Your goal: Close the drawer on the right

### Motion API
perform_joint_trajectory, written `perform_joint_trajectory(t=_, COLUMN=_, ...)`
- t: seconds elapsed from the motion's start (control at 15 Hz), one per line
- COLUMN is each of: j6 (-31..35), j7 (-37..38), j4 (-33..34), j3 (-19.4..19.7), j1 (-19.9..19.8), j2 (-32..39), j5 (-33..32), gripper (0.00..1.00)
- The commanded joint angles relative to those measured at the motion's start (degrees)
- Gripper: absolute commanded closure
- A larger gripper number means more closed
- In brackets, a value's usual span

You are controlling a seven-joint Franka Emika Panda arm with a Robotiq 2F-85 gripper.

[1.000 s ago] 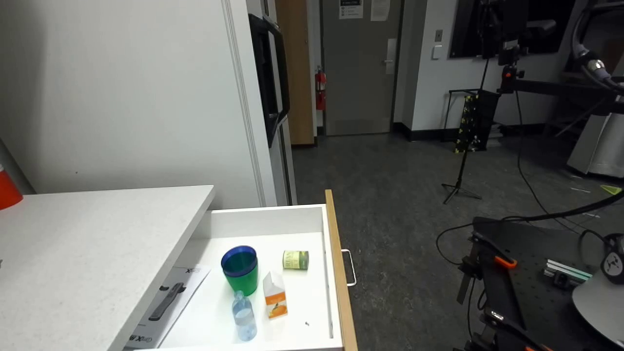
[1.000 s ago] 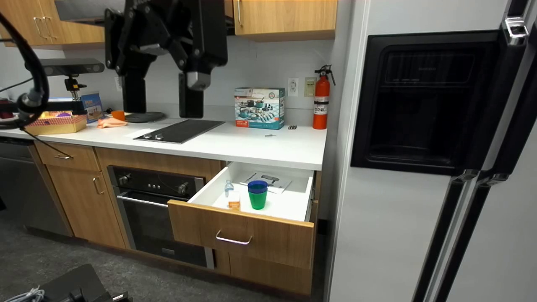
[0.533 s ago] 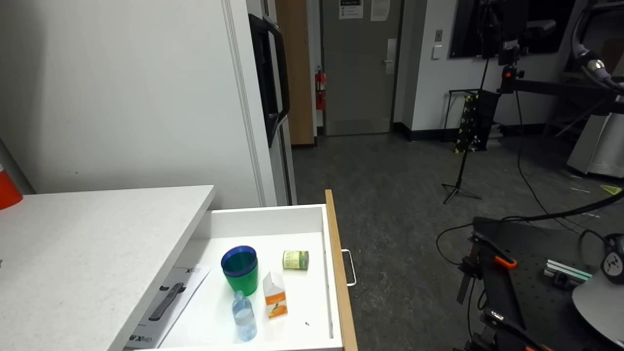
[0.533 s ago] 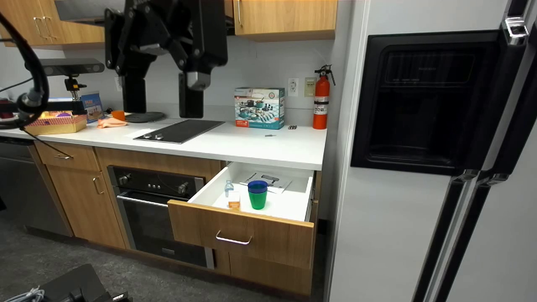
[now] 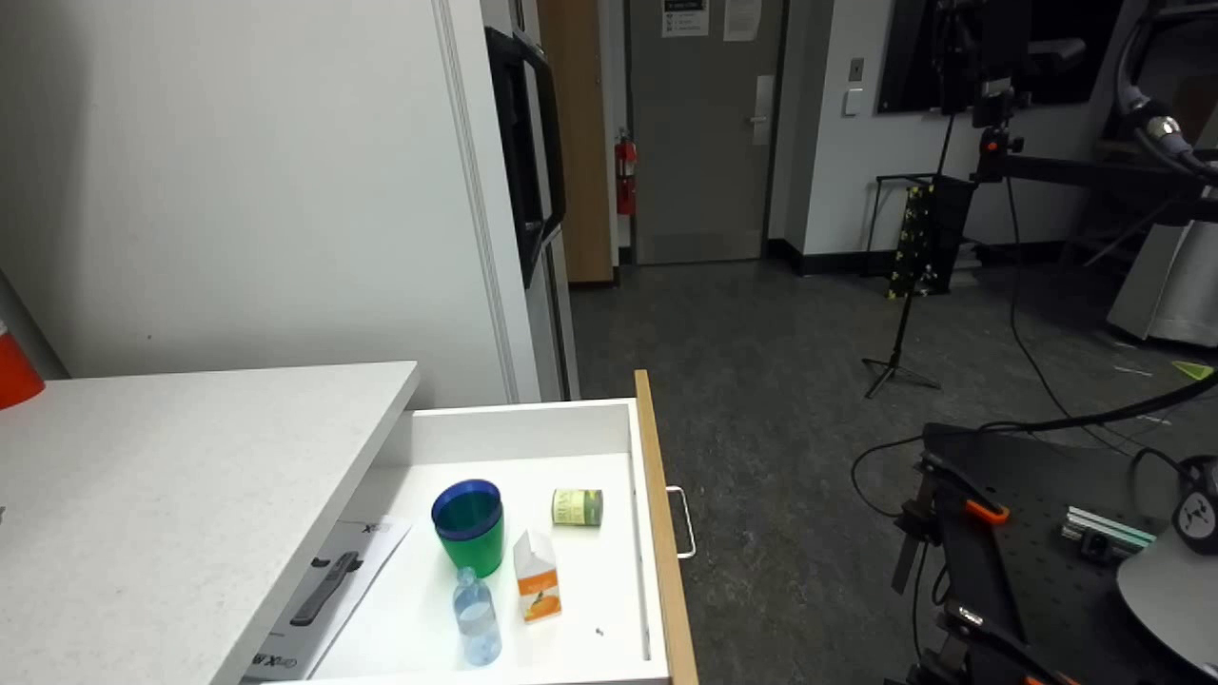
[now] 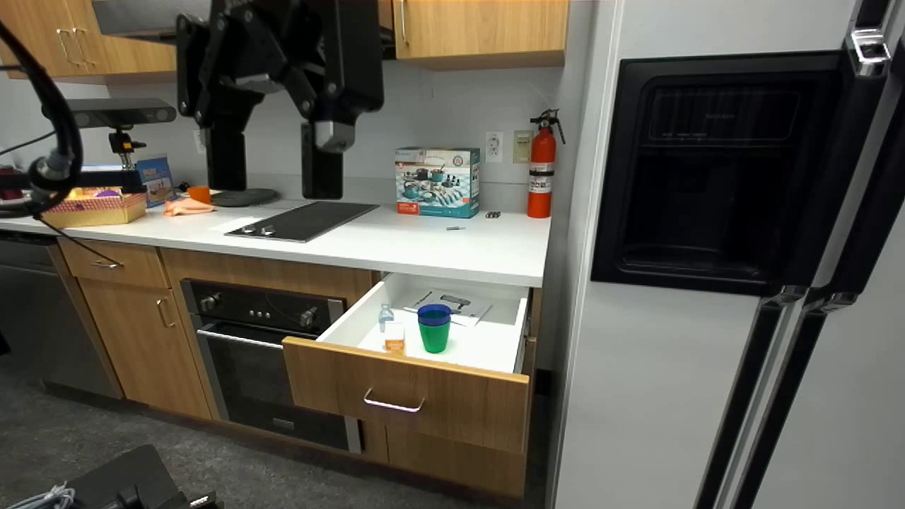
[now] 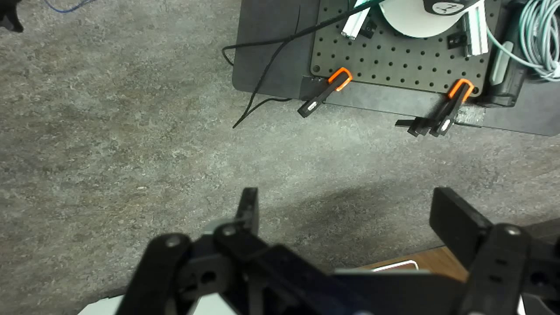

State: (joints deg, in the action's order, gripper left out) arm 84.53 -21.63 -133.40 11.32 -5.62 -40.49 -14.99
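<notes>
Staying put since 1 s ago: gripper (image 6: 274, 185), jaws spread, apart from drawer (image 6: 431, 382). Drawer open below countertop (image 6: 452, 244), front facing robot base (image 5: 1170, 595), long axis along countertop edge.

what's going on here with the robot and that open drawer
A black two-fingered robot gripper hangs open and empty in the air. Its job is to close the wide, shallow drawer with a tan wood front and white interior, which it is not touching. That drawer stands pulled out, holding stacked blue and green cups, a clear bluish bottle, an orange-and-white carton, a green can on its side and a printed white sheet.
</notes>
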Motion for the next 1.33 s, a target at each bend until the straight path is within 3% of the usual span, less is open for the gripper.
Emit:
perform_joint_trajectory(t=0.0, j6=-0.27, j7=0.46, j4=0.16, j3=0.64, j1=0.97, j2=-0.06, j5=-0.34, gripper=0.00)
perform_joint_trajectory(t=0.73, j6=1.49, j7=2.75, j4=-0.62, j3=0.65, j1=0.78, j2=0.51, j5=0.57, gripper=0.00)
perform_joint_trajectory(t=1.27, j6=12.72, j7=8.64, j4=-3.13, j3=0.55, j1=0.53, j2=5.06, j5=3.44, gripper=0.00)
